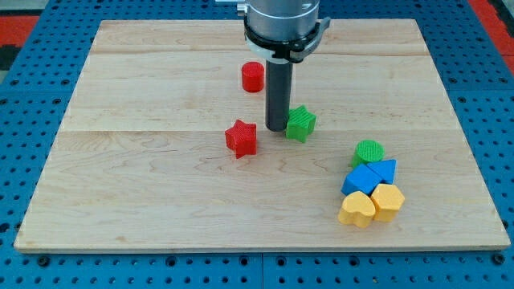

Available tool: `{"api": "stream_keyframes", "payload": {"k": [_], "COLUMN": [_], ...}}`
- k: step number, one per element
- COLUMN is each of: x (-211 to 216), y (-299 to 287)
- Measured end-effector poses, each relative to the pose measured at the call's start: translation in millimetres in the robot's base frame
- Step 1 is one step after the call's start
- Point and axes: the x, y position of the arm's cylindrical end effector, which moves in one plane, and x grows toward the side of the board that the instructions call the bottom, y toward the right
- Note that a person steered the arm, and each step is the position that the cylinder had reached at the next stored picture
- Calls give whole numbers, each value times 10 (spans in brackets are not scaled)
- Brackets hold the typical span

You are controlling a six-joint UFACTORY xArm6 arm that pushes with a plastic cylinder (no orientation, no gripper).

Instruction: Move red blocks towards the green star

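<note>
My tip [278, 128] rests on the board just left of the green star [301, 123], touching or nearly touching it. The red star [241, 137] lies a short way to the left of the tip and slightly lower in the view. The red cylinder [253, 76] stands above and left of the tip, beside the rod's upper part. The rod comes down from the arm's head [283, 28] at the view's top.
A cluster sits at the view's lower right: a green cylinder [369, 152], a blue cube [361, 180], a blue triangle [385, 170], a yellow heart [356, 209] and a yellow hexagon [388, 201]. The wooden board [144, 209] lies on a blue perforated table.
</note>
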Motion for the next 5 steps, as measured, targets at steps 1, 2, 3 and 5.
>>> {"api": "stream_keyframes", "payload": {"k": [1, 2, 3, 5], "x": [-346, 23, 361, -150], "y": [-153, 287, 730, -1017]}}
